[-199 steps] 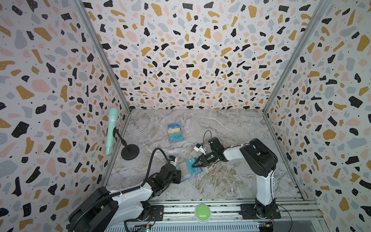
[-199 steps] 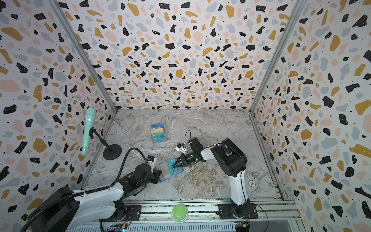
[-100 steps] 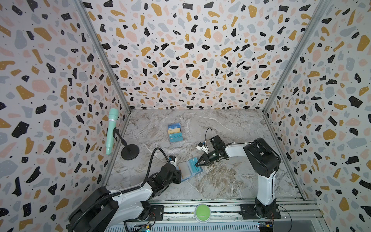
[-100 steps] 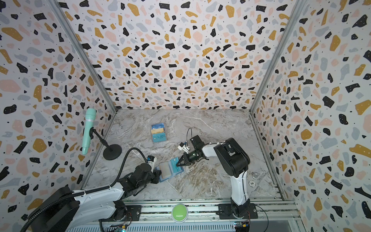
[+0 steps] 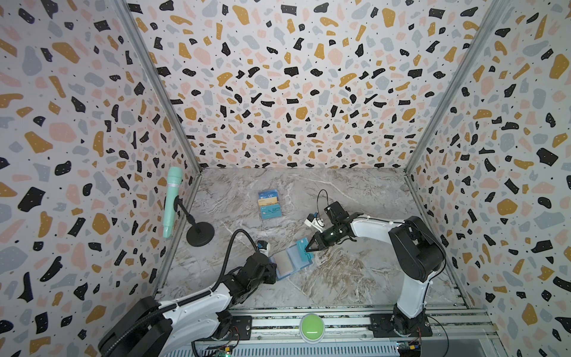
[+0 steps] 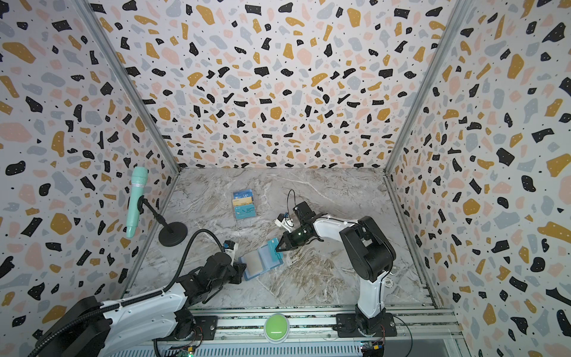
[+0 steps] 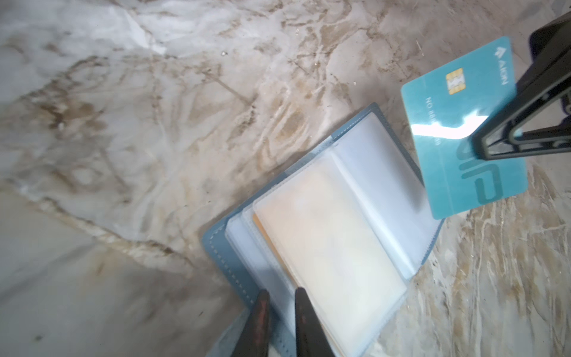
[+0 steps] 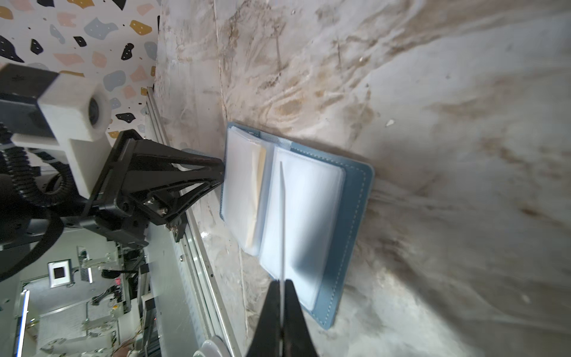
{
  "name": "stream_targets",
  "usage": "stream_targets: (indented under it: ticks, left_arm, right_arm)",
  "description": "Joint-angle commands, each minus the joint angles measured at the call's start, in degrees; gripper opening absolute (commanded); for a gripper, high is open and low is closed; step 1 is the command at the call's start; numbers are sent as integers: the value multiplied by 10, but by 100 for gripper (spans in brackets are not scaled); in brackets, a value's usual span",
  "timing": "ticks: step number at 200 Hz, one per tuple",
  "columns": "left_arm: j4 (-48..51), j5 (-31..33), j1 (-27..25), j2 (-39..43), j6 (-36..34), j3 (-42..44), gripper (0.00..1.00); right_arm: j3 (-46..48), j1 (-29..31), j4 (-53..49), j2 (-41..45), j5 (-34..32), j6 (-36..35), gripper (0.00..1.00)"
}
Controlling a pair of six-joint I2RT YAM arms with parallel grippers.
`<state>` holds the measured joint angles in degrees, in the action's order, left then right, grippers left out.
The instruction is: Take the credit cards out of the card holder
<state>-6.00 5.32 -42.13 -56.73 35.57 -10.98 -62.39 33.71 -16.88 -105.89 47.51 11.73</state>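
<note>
**Nearest, on the front rail:** a green button (image 5: 312, 324) sits behind both claws, between the arm bases.

**Left gripper** (image 7: 281, 296)**:** it is low over the marble table (image 5: 355, 287), with its jaws narrowly parted astride the closest edge of the card holder (image 7: 364, 173). Whether they pinch that edge cannot be told. The holder lies open and flat directly ahead of this claw, at its tips, with its clear sleeves fanned upward. A golden-yellow card (image 7: 324, 247) shows through the sleeve nearest the fingers.

**Right gripper** (image 5: 307, 248)**:** it reaches in from the opposite side, jaws closed on one edge of a teal card (image 7: 448, 160). The card is wholly out of the sleeves and is held tilted in the air over the holder's leaf on this claw's side. In the right wrist view it appears edge-on between the fingertips.

**Beyond both claws, well apart:** a clear tiered rack (image 5: 272, 217) stands on the table and shows the racked cards (image 5: 268, 202) in blue, gold and teal.

**Outward of the left gripper, near the side wall:** a mint microphone (image 5: 171, 201) is on a black stand (image 5: 200, 235).

**Farthest:** the terrazzo back wall (image 5: 293, 92).
</note>
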Motion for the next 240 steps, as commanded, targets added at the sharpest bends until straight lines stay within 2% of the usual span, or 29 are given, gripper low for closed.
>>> stream_targets:
  ticks: [1, 21, 37, 55, 74, 110, 153, 169, 191, 213, 240]
  left_arm:
    - [61, 31, -1, 29, -6, -29, 25]
    - [84, 30, -1, 58, -25, -53, 32]
    - [84, 5, -1, 72, -58, -81, 42]
    - [61, -77, -1, 73, -127, -114, 54]
    - [24, -165, 1, 64, -179, -146, 57]
    - [22, -285, 10, 30, -246, -221, 58]
    - [110, -392, 51, 0, -315, -313, 57]
    - [149, -447, 79, -16, -344, -341, 55]
    - [210, -483, 103, -38, -387, -375, 50]
    - [250, -550, 112, -56, -432, -393, 47]
    - [254, -606, 112, -67, -452, -397, 43]
  right_arm:
    - [-18, -1, -65, 37, -55, -41, 0]
    - [-22, -1, -87, 59, -74, -59, 0]
    - [-21, -1, -97, 78, -71, -81, 0]
    - [-13, 0, -100, 109, -53, -112, 0]
    - [5, 3, -91, 155, -37, -136, 0]
    - [29, 3, -93, 226, -10, -166, 0]
    - [68, 23, -89, 294, 14, -198, 0]
    - [71, 38, -89, 308, 23, -211, 0]
    - [72, 54, -84, 321, 35, -226, 0]
    - [70, 59, -85, 331, 35, -238, 0]
    - [60, 61, -77, 337, 36, -249, 0]
